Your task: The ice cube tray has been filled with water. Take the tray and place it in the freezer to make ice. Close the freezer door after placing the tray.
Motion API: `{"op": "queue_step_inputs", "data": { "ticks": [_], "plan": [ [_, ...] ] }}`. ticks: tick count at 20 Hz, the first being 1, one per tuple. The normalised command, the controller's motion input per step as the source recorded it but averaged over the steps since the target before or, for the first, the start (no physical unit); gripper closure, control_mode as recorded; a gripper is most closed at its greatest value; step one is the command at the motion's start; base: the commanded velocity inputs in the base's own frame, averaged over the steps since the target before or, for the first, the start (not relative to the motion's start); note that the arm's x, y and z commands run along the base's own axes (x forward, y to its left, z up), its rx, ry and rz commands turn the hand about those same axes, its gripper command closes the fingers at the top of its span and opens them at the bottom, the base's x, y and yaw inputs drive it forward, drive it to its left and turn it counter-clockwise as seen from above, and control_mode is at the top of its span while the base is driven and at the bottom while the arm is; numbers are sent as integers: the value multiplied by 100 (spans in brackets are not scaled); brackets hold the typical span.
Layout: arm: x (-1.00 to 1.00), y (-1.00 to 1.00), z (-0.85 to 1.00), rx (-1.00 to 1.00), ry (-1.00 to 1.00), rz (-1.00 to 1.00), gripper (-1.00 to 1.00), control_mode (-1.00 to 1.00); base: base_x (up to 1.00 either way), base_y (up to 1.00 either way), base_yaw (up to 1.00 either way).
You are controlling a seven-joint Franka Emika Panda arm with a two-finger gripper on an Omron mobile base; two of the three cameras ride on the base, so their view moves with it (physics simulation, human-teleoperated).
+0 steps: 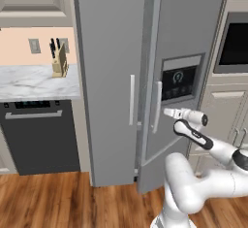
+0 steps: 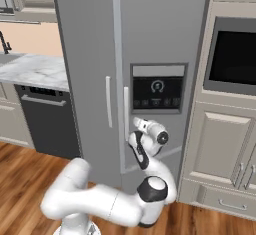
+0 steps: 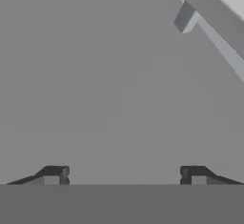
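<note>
I am facing the tall grey two-door refrigerator (image 1: pixel 111 76). The freezer door (image 1: pixel 186 38), the one with the black dispenser panel (image 1: pixel 179 82), stands slightly ajar, its lower edge swung out from the cabinet. I judge the door is mid-way through opening or closing. My white arm (image 1: pixel 203 173) reaches up so the claw (image 1: pixel 167 111) sits just beside the door's slim white handle (image 1: pixel 157 106), below the dispenser. In the hand view the claw (image 3: pixel 124 173) has its fingers (image 3: pixel 53 174) spread wide apart with nothing between them, pointed at flat grey door surface, the handle (image 3: pixel 209 18) off to one corner. I cannot see the ice cube tray; I cannot tell whether it is inside.
</note>
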Motion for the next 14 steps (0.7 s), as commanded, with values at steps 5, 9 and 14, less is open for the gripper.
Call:
{"op": "queue_step_inputs", "data": {
  "ticks": [5,9,14],
  "plan": [
    [100,70,-29,0,-2,-38,-100,-100,0,0,0],
    [100,36,-4,0,17,-35,-100,-100,0,0,0],
    [100,13,1,0,48,-20,-100,-100,0,0,0]
  ]
}}
